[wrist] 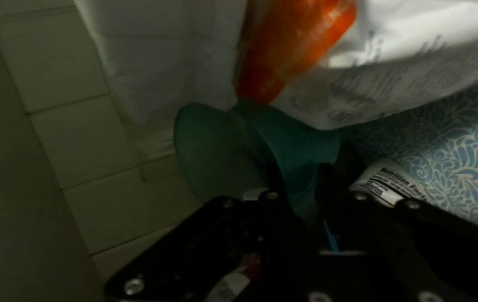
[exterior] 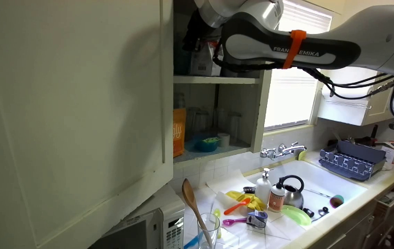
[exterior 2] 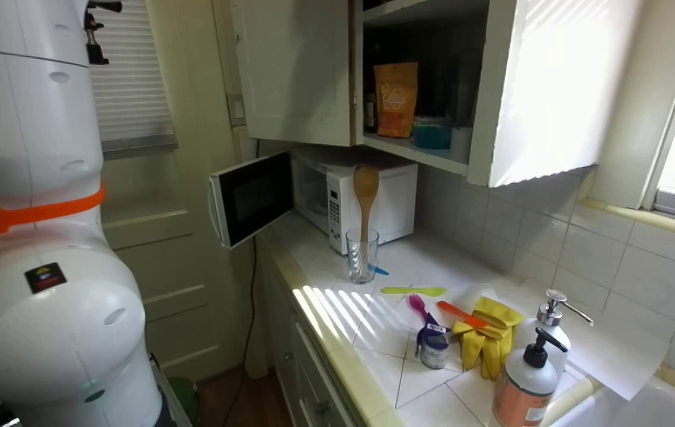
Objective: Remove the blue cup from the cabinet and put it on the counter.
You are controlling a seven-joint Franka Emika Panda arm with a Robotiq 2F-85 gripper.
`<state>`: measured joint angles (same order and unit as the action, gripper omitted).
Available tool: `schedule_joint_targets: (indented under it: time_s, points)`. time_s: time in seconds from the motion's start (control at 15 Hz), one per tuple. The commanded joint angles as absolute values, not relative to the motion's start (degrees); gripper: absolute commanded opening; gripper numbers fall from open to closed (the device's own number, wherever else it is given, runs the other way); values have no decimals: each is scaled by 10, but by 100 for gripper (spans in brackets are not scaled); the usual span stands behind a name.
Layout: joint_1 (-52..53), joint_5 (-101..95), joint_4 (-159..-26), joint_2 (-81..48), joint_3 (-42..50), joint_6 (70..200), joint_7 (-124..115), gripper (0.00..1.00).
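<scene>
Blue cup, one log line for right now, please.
gripper: at cup | grip: unclear | cup: in cabinet, next to bag | counter: cup not placed yet

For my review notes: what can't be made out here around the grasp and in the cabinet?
Whether the fingers clamp the blue cup: wrist view, too dark and blurred.
The blue cup's full outline: wrist view, hidden by the fingers and the white-and-red bag.
What the green item at the low blue dish is: in an exterior view, too small.
The top of the cabinet: in both exterior views, cut off by the upper edge.
</scene>
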<state>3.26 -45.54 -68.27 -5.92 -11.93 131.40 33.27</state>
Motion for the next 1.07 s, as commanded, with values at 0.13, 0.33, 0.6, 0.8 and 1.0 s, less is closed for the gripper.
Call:
schedule_joint_targets:
  time_s: [0.13, 0.33, 0.6, 0.8, 1.0]
  points:
    - [36, -425, -670, -56, -127, 1297, 354, 0]
    - [41, -419, -658, -55, -132, 1283, 353, 1]
    - [48, -400, -645, -54, -144, 1255, 346, 1]
    - [52, -381, -632, -57, -154, 1228, 339, 1]
    - [59, -371, -613, -59, -163, 1181, 325, 1]
